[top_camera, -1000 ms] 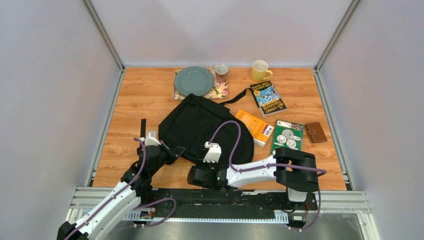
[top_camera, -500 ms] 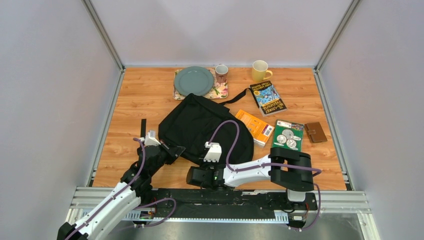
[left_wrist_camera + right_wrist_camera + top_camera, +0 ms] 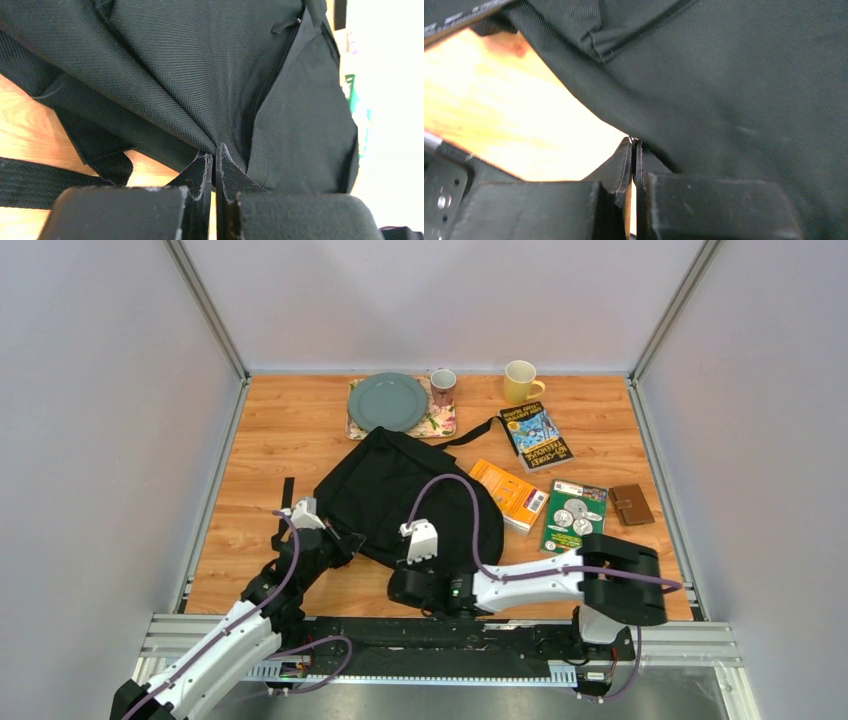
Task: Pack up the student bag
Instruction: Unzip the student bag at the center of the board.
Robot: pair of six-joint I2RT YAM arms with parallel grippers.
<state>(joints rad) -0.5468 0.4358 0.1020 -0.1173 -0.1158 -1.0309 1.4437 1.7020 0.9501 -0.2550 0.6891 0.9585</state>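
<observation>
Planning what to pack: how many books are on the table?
3. A blue-and-yellow book lies near the yellow mug, an orange book beside the student bag's right edge, a green book right of that. Others may hide under the bag.

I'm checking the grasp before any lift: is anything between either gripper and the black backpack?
Nothing visible. The left gripper and the right gripper are each shut directly on the near edge of the student bag, only fabric at their tips.
</observation>
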